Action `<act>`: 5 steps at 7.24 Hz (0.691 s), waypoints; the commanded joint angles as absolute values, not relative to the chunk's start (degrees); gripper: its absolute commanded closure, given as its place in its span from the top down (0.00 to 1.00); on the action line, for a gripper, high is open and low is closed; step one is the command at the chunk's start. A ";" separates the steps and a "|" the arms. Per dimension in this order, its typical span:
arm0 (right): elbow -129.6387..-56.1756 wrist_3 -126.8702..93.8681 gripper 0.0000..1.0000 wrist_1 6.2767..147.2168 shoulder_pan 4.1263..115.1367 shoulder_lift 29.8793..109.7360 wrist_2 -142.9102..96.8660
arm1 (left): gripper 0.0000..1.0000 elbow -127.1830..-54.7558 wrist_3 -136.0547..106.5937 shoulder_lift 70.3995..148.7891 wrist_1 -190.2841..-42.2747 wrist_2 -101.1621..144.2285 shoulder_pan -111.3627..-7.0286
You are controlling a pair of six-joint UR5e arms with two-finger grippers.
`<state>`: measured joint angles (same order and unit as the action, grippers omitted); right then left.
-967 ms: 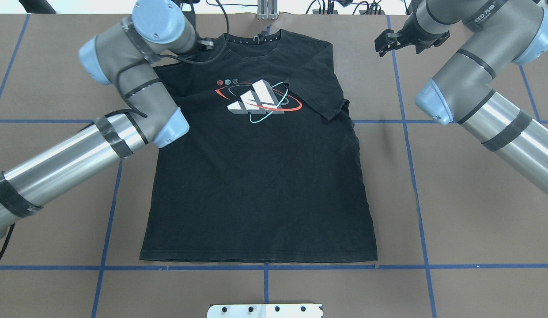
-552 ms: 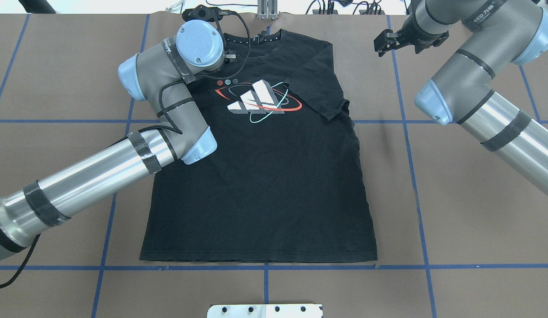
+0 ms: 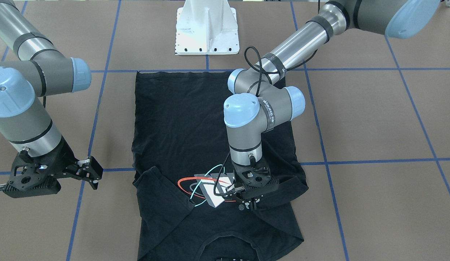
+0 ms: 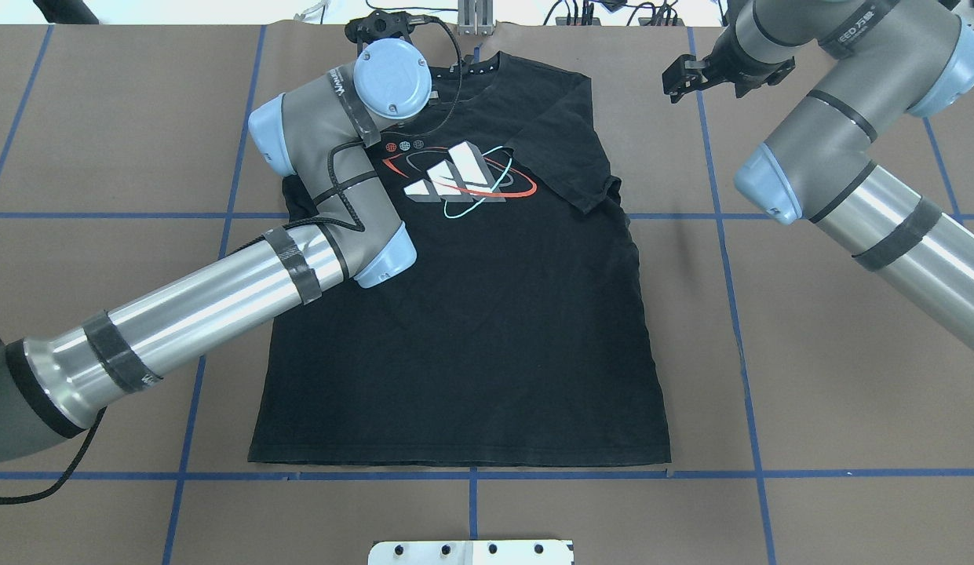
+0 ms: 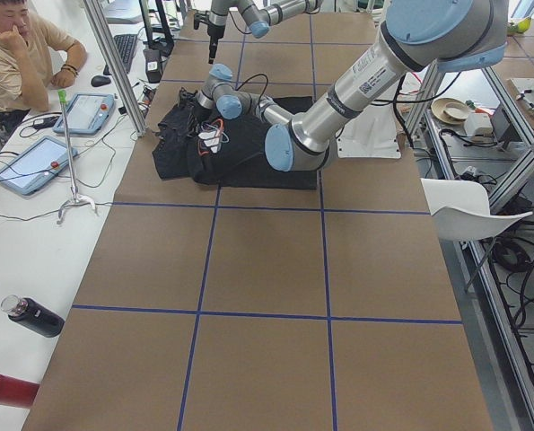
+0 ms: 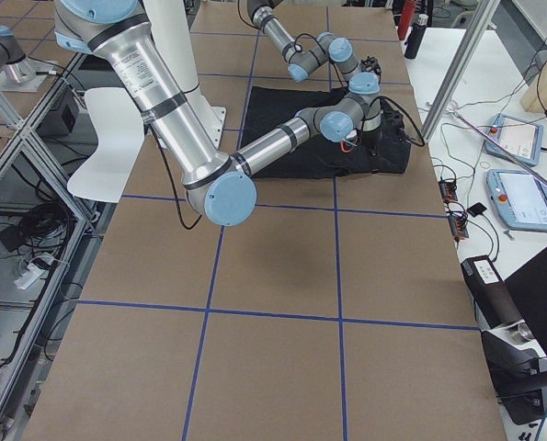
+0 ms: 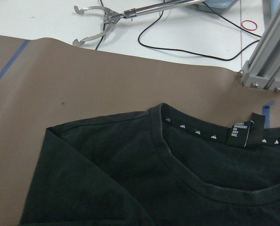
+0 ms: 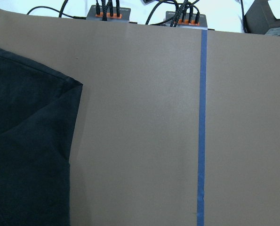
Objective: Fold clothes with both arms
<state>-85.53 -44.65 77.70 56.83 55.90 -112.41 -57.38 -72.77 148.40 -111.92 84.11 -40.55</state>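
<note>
Under the left claw [image 3: 251,206], front-facing view: black T-shirt [image 3: 181,119] lies print-up and flat on the brown table [image 3: 373,119]. The claw's fingers look pinched together on the tip of the left sleeve [image 3: 283,190], which is drawn in over the chest as far as the edge of the print [image 3: 206,186]. Right claw [image 3: 97,177] hovers off the cloth, out to the side of the right sleeve [image 3: 163,188], fingers apart, nothing in them. Judgement: sleeve-folding step, early in the task; body not yet folded.

Overhead view: left claw hidden below its own wrist cap [image 4: 392,78]. Right sleeve already lies folded diagonally across the chest, its end just beside the print. Next move, as I read it: lay the left sleeve flat and release, then both claws take hold for the body fold. That calls for a clean pinch at the edges.

Exterior left, exterior right: too small to judge either claw; shirt is a dark patch beneath the left one.

Left wrist view: ahead of the claw, curved ribbed collar [image 7: 196,165], neck tape with small white triangles, black label [image 7: 245,134]. Knit is matte, limp, lightly creased. Fingers not in shot.

Right wrist view: beneath the claw, bare matte table with a blue tape line [image 8: 202,117]; shirt corner off to one side.
</note>
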 commanded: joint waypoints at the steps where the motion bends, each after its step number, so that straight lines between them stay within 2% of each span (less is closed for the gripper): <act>1: -85.52 -44.65 1.00 77.70 56.78 55.99 -112.41 | 1.00 -64.54 -65.94 144.88 -111.97 84.72 -40.69; 2: -85.60 -44.65 1.00 77.70 56.78 55.90 -112.41 | 1.00 -70.69 -63.13 141.36 -111.54 85.68 -40.95; 5: -85.87 -45.17 1.00 77.70 56.78 55.90 -112.41 | 1.00 -93.70 -53.44 123.99 -111.62 94.46 -41.84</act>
<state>-85.71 -44.95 77.69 56.78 55.90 -112.41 -84.48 -56.23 130.98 -111.63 91.43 -41.62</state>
